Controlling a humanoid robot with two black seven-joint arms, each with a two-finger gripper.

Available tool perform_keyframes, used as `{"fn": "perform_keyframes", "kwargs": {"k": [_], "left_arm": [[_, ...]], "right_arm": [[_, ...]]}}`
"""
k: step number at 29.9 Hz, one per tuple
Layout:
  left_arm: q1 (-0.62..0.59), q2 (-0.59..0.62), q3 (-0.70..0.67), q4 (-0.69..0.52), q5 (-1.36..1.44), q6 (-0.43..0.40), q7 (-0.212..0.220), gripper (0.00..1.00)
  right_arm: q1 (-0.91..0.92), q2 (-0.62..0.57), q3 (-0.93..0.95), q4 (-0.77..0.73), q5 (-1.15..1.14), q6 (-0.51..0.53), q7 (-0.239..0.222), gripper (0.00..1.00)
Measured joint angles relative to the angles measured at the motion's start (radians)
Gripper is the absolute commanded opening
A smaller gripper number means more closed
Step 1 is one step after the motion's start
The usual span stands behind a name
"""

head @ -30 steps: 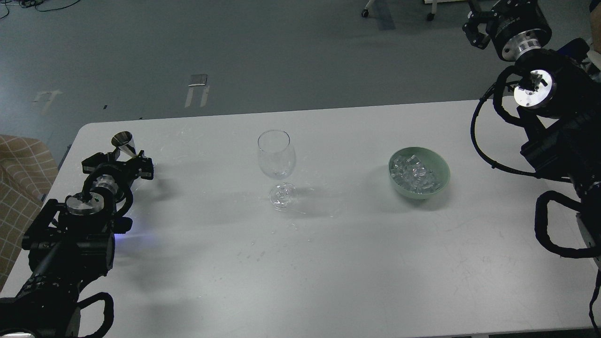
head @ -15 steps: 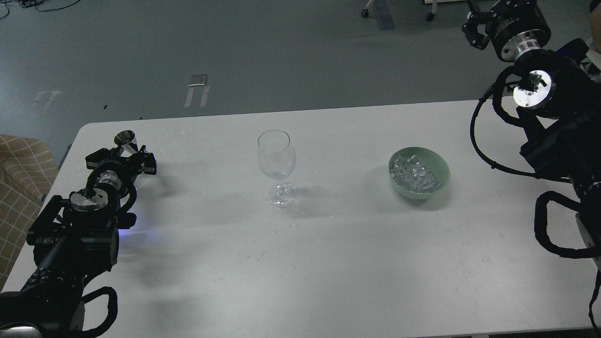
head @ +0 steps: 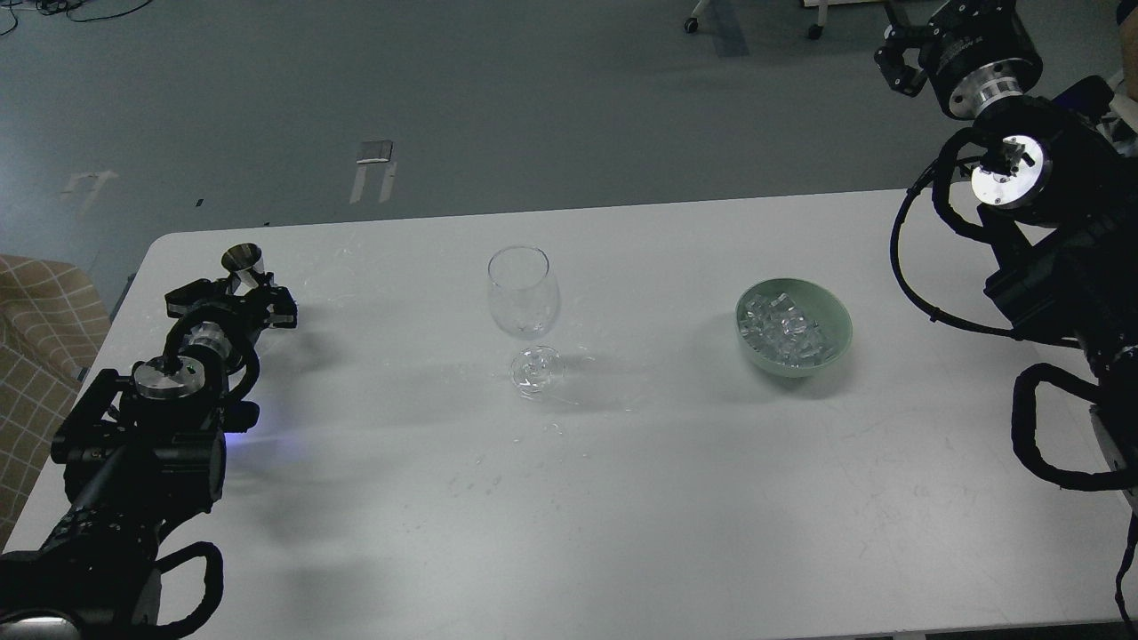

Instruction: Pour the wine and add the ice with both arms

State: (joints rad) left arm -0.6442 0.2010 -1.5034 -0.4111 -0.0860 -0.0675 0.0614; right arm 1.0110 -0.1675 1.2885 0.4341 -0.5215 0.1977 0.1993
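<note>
A clear stemmed wine glass [head: 524,293] stands empty at the middle of the white table [head: 622,498]. A pale green bowl [head: 838,324] to its right holds the ice [head: 782,329], several small clear cubes. My left gripper [head: 238,286] is at the table's far left, low over the surface, and grips a small silver cone-shaped metal cup [head: 243,260] that stands nearly upright, mouth up. My right gripper [head: 898,64] is raised high at the top right, beyond the table's far edge and well away from the bowl. Its fingers are dark and partly cut off.
A tan checked cushion [head: 36,329] lies off the table's left edge. My right arm's cables [head: 916,284] loop over the table's right side. Grey floor lies beyond the far edge.
My left gripper has moved slightly forward and to the right, and its jaws have closed a little around the metal cup. My right arm has barely moved.
</note>
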Motion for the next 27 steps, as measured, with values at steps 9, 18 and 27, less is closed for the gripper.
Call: {"fn": "perform_keyframes", "kwargs": {"k": [9,18,27], "left_arm": [[0.0,0.003,-0.003,0.0,0.0,-0.02,0.003,0.36],[0.003,0.003,-0.007,-0.003,0.0,-0.049,0.003,0.36],[0.012,0.003,-0.009,-0.015,0.0,-0.078,0.004,0.34]], "right_arm": [[0.0,-0.001,0.0,0.001,0.0,0.001,0.0,1.0],[0.001,-0.002,0.0,0.003,0.0,0.001,0.0,1.0],[0.001,-0.004,0.0,0.006,0.001,0.0,0.0,1.0]]}}
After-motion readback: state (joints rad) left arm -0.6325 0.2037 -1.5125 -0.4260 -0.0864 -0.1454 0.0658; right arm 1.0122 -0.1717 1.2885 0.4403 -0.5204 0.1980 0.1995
